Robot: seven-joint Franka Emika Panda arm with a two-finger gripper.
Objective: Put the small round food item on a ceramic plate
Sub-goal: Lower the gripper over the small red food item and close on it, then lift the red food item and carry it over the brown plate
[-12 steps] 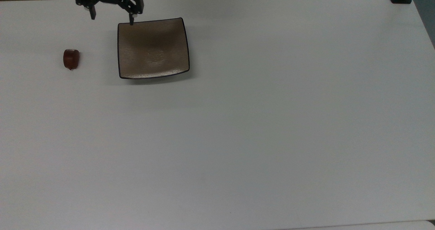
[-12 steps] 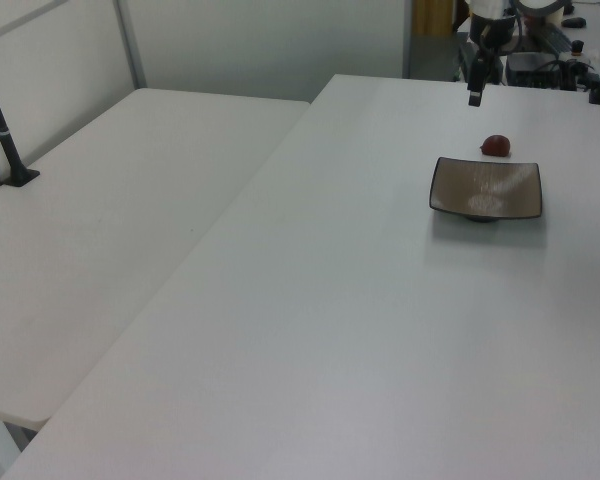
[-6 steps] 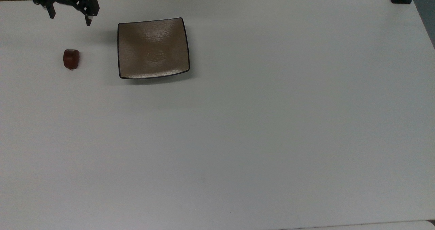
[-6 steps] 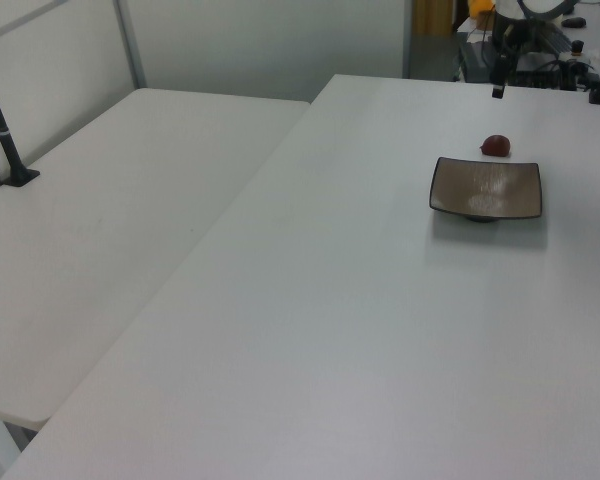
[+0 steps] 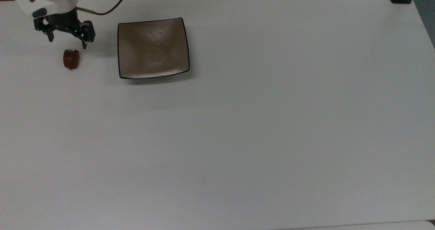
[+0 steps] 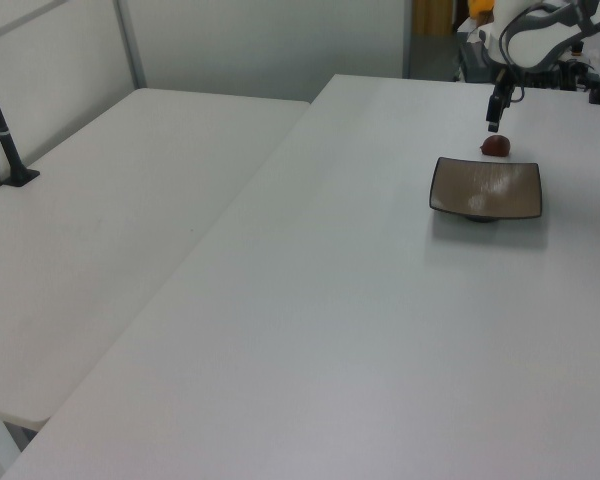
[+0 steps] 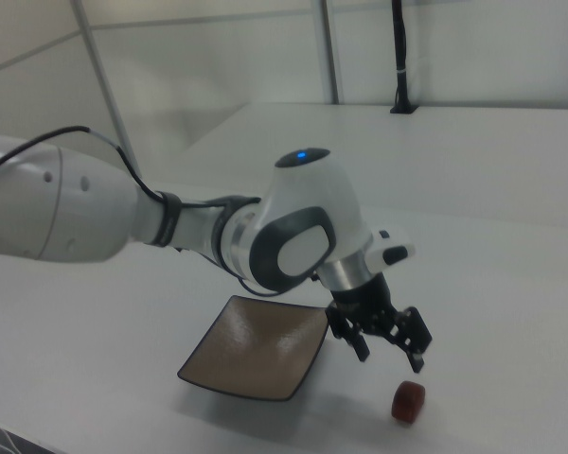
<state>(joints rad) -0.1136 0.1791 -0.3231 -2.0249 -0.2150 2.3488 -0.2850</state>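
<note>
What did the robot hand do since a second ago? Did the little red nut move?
The open gripper swung from over the plate's corner toward the top view's left, then came down toward the nut. It has grabbed nothing. Nut and plate stayed put.

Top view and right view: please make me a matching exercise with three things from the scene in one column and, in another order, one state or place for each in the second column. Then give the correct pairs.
Column 1
1. small round food item
2. ceramic plate
3. gripper

Column 2
A. square, brown, with nothing on it
B. open, holding nothing, well above the table
C. dark red-brown, lying on the white table at the top view's left of the plate

Pairs: 1-C, 2-A, 3-B
</note>
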